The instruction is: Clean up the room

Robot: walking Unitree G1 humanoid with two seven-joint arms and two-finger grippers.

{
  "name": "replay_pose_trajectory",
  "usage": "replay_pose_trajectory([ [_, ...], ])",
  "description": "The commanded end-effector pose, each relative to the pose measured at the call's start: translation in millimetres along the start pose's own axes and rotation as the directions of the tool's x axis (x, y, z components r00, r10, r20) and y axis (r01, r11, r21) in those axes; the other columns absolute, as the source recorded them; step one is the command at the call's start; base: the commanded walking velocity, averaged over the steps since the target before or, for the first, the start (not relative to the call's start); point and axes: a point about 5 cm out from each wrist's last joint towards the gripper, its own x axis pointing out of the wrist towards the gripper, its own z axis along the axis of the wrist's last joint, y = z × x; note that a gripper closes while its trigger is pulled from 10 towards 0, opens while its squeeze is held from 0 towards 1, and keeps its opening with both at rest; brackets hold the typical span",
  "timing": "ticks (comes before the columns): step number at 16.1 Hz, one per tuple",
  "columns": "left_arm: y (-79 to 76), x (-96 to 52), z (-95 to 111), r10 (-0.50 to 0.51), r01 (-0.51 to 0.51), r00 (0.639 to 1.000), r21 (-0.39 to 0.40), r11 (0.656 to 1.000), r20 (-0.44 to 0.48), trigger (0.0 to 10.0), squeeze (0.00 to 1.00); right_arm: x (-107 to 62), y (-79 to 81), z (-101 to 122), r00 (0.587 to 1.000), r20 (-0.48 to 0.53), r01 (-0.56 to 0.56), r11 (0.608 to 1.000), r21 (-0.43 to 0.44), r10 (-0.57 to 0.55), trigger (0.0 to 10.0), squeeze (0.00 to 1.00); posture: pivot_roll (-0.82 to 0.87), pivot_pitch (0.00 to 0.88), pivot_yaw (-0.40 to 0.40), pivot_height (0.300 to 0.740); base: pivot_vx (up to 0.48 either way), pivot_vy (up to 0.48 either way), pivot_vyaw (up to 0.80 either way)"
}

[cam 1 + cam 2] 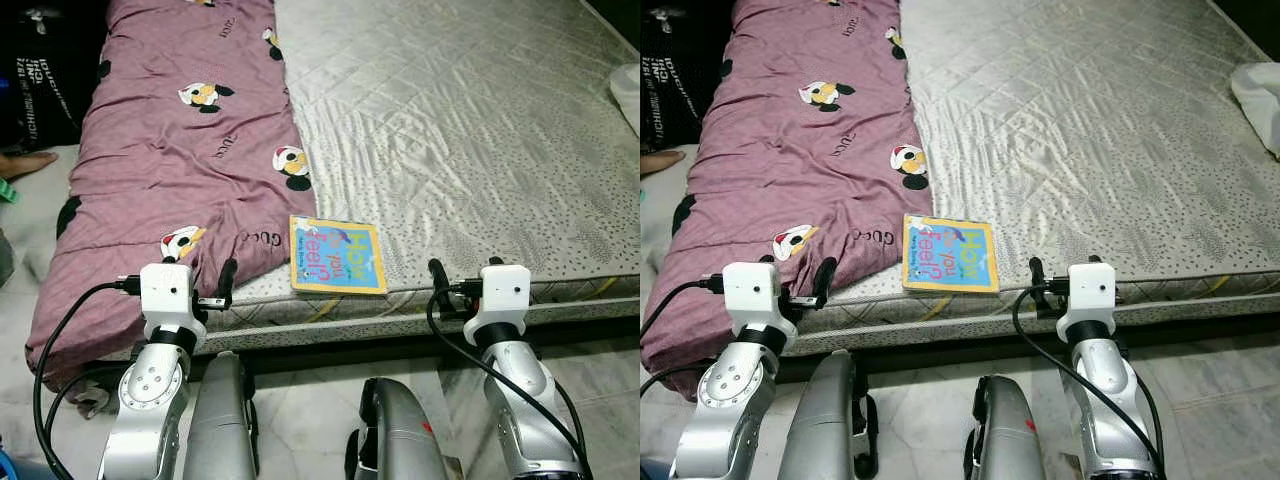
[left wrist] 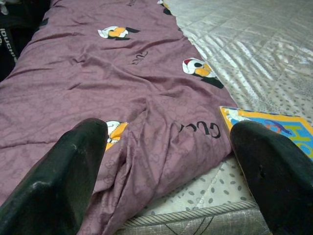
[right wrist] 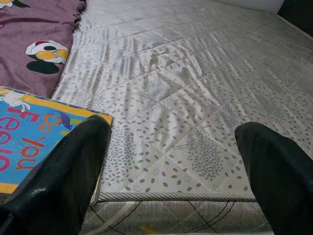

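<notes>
Here, book (image 1: 337, 256) near mattress (image 1: 470, 130) edge

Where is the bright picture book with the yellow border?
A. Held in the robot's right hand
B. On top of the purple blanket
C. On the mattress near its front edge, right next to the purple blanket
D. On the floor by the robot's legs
C: the flat blue picture book with the yellow border lies on the pale quilted mattress near its front edge, beside the purple cartoon-print blanket; both hands hover open and empty.
</notes>
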Motion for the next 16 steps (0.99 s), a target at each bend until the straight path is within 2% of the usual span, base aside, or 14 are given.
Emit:
replay_pose_trajectory([
  [1, 0.0, -2.2, 1.1, -0.007, 0.007, 1.000, -0.002, 1.000, -0.002, 10.0, 0.00, -0.7, -1.9, -2.3, 1.000, -0.014, -0.002, 1.000, -0.007, 0.002, 10.0, 0.00, -0.02, 0.193, -0.052, 0.632, 0.000, 0.000, 0.00],
  [7, -0.8, -1.4, 0.9, -0.015, 0.015, 1.000, 0.000, 1.000, -0.003, 10.0, 0.00, 0.0, -1.3, -2.5, 1.000, -0.014, -0.004, 1.000, -0.008, 0.004, 10.0, 0.00, -0.02, 0.190, -0.050, 0.632, 0.266, 0.000, 0.00],
  [11, -1.7, -0.8, -0.3, -0.011, 0.011, 1.000, 0.002, 1.000, -0.013, 10.0, 0.00, 0.6, -0.7, -2.0, 1.000, -0.012, -0.007, 1.000, -0.007, 0.007, 10.0, 0.00, -0.02, 0.190, -0.050, 0.588, 0.000, 0.000, 0.00],
  [16, -0.9, 0.5, 2.0, -0.011, 0.011, 1.000, 0.004, 1.000, 0.002, 10.0, 0.00, 1.0, -0.5, -2.2, 1.000, -0.013, -0.003, 1.000, -0.010, 0.003, 10.0, 0.00, -0.02, 0.188, -0.048, 0.588, 0.048, 0.000, 0.00],
])
